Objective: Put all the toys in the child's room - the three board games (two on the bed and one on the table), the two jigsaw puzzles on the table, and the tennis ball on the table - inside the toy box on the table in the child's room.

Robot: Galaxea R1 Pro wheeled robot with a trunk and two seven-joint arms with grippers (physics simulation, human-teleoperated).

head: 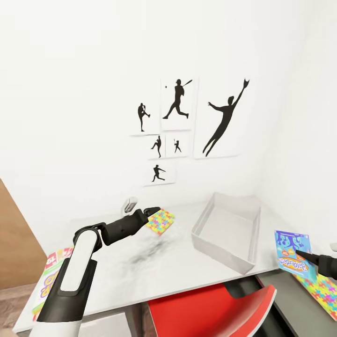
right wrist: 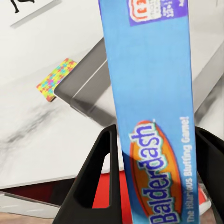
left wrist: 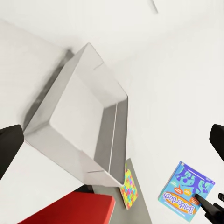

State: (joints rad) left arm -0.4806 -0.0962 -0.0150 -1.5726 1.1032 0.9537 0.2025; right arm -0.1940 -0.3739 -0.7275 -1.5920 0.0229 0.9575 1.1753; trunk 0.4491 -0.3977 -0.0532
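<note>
- Your right tool [right wrist: 154, 186] was clamped on the small blue board game [head: 292, 250], holding it upright and lifted off the worktop [head: 154, 262], just beside the toy box [head: 229, 229] on its right. Judging by that, you held it on edge so it could go over the rim.
- The toy box itself looked empty, standing on the light worktop near the back wall.
- Your left tool [head: 152, 211] hovered left of the toy box, just at one jigsaw puzzle [head: 160, 221]; its fingers [left wrist: 9, 147] stood apart with nothing between them.
- The other jigsaw puzzle [head: 323, 290] lay flat on the dark part of the worktop, right of the toy box, below the lifted game.
- Another board game [head: 49, 276] lay well left of the toy box, at the worktop's near edge.
</note>
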